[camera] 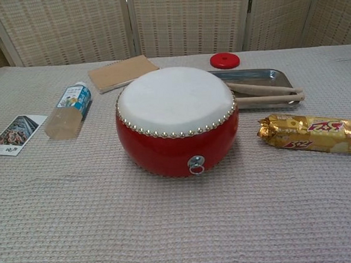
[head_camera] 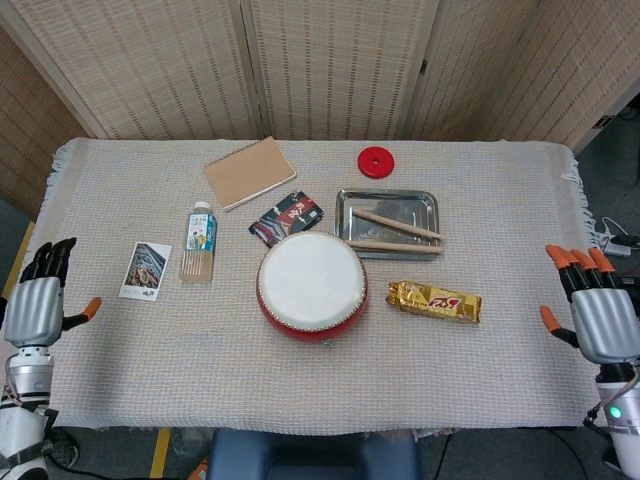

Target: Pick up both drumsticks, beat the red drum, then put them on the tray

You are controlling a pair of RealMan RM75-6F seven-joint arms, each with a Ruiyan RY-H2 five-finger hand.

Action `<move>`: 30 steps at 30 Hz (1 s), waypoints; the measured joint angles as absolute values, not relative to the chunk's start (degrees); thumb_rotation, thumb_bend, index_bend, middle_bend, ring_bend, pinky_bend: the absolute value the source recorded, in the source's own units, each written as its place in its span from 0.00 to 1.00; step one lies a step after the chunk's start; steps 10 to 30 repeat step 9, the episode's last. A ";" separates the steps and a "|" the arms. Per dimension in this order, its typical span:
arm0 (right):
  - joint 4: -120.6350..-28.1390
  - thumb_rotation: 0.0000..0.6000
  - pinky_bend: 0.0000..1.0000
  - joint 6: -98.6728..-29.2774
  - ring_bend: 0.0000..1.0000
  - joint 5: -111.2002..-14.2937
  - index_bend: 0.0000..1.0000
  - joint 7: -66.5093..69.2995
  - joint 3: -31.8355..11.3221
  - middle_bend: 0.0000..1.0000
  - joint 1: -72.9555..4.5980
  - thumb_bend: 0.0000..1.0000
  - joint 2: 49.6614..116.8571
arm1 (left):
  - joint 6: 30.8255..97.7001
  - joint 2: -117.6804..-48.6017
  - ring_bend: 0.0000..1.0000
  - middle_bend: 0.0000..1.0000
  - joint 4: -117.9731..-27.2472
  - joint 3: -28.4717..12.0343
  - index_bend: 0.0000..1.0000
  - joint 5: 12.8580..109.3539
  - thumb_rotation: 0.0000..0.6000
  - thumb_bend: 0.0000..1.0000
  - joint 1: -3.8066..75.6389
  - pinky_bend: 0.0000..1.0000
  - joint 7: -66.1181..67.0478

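Observation:
The red drum with its white skin stands mid-table. Behind it to the right, two wooden drumsticks lie in the steel tray, side by side. My left hand hovers off the table's left edge, fingers spread, holding nothing. My right hand is off the right edge, likewise spread and empty. Neither hand shows in the chest view.
A bottle lies left of the drum, with a photo card beside it. A notebook and a red disc sit at the back. A dark packet and a gold snack bar flank the drum.

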State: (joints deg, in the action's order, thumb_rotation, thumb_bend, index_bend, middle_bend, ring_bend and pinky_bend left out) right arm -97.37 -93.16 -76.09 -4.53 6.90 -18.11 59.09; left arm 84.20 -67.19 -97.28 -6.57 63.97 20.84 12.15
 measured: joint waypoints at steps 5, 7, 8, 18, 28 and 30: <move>-96.31 1.00 0.06 -94.94 0.00 -79.79 0.00 -1.48 7.98 0.10 -13.62 0.27 59.82 | 89.27 -67.78 0.01 0.07 -97.30 -3.69 0.00 68.30 1.00 0.26 15.62 0.17 10.61; -95.48 1.00 0.06 -94.65 0.00 -80.85 0.00 -0.50 8.00 0.10 -12.80 0.27 60.09 | 90.61 -68.03 0.01 0.07 -97.26 -2.65 0.00 69.85 1.00 0.26 13.94 0.17 10.35; -95.14 1.00 0.06 -94.35 0.00 -81.12 0.00 -0.27 7.94 0.10 -12.61 0.27 60.18 | 91.05 -68.11 0.01 0.07 -97.26 -2.28 0.00 70.45 1.00 0.26 13.31 0.17 10.25; -94.77 1.00 0.06 -93.91 0.00 -81.49 0.00 0.00 7.81 0.10 -12.45 0.27 60.25 | 91.41 -68.15 0.01 0.07 -97.30 -1.97 0.00 71.02 1.00 0.26 12.74 0.17 10.10; -94.77 1.00 0.06 -93.91 0.00 -81.49 0.00 0.00 7.81 0.10 -12.45 0.27 60.25 | 91.41 -68.15 0.01 0.07 -97.30 -1.97 0.00 71.02 1.00 0.26 12.74 0.17 10.10; -94.77 1.00 0.06 -93.91 0.00 -81.49 0.00 0.00 7.81 0.10 -12.45 0.27 60.25 | 91.41 -68.15 0.01 0.07 -97.30 -1.97 0.00 71.02 1.00 0.26 12.74 0.17 10.10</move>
